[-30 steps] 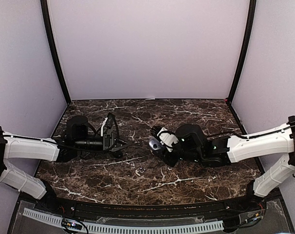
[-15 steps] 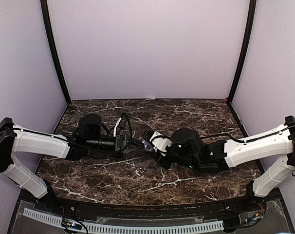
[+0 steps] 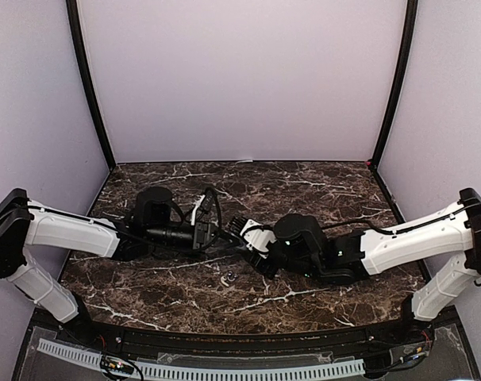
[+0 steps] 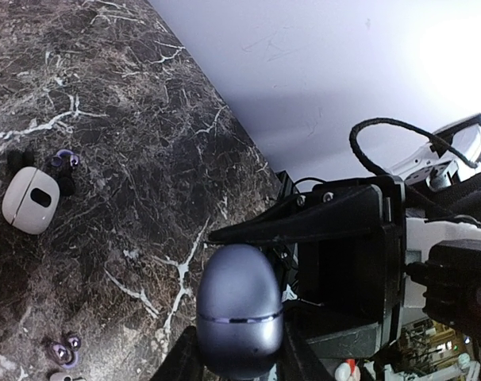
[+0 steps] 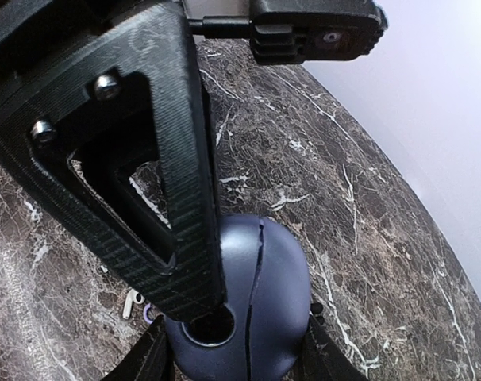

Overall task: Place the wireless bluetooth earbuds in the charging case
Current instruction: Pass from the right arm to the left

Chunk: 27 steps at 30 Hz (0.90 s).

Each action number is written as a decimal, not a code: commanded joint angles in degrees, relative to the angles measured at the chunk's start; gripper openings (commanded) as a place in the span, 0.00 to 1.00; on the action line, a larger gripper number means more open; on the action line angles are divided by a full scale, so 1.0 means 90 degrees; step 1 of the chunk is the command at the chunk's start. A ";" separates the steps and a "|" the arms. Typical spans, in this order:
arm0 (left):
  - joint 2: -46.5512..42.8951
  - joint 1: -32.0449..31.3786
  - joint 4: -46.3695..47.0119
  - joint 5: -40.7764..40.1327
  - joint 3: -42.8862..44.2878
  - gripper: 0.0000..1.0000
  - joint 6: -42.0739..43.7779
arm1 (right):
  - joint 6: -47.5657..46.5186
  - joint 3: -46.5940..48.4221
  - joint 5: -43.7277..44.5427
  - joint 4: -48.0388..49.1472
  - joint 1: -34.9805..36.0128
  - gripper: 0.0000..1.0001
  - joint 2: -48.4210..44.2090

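The dark, white-veined marble tabletop (image 3: 304, 182) is spanned by the two white-and-black arms, which meet over its middle. The step in hand is judged to be the readying of the case, not yet the placing of any bud. The left end effector (image 4: 239, 367) and the right end effector (image 5: 234, 355) are both seen clamped on the blue-grey egg-shaped charging case (image 4: 239, 305), which is held above the tabletop from opposite sides. Its seam is shown shut, so the lid is taken to be unopened. The next move is thought to call for the whole case to be gripped firmly by the left end effector while the right one is opened, without the smooth shell being let slip. A white oval case (image 4: 30, 199) is seen lying on the tabletop well apart from the held one, with small dark earbuds with purple tips (image 4: 63, 168) just beside it. A second small cluster of buds (image 4: 63, 350) is seen lower in the left wrist view, and none is in a case. From above, the held case is almost wholly hidden by the two end effectors. In the right wrist view one side of it is covered by the other arm's black finger, and which half is the lid cannot be told. The second cluster is cut off at the frame edge, so its buds cannot be counted.
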 commanded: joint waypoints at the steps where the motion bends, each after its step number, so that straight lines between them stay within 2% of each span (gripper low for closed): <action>1: 0.0007 -0.0041 -0.0013 0.0168 0.0181 0.20 0.0122 | -0.0051 0.0183 0.0080 0.0265 0.0094 0.43 0.0023; 4: -0.0005 -0.0042 -0.0002 0.0177 0.0158 0.12 0.0299 | -0.0024 0.0093 -0.0020 0.0164 0.0107 0.55 -0.0066; 9: -0.0219 -0.0041 -0.0081 0.0046 -0.0045 0.10 0.1338 | 0.0216 -0.0545 -0.0526 0.0302 0.0072 0.76 -0.0761; 14: -0.0619 -0.0041 0.0207 0.0244 -0.0389 0.10 0.2563 | 0.0907 -0.0849 -0.2044 0.0113 -0.0364 0.81 -0.1536; 21: -0.1308 -0.0041 0.2497 0.0742 -0.1701 0.09 0.3628 | 0.1693 -0.0716 -0.3937 0.0170 -0.0884 0.79 -0.1694; 23: -0.1425 -0.0041 0.2605 0.0689 -0.1784 0.09 0.3872 | 0.1799 -0.0688 -0.4277 0.0322 -0.0958 0.79 -0.1640; 27: -0.1487 -0.0041 0.2068 0.0754 -0.1598 0.09 0.4203 | 0.1789 -0.0504 -0.4649 0.0459 -0.0976 0.78 -0.1354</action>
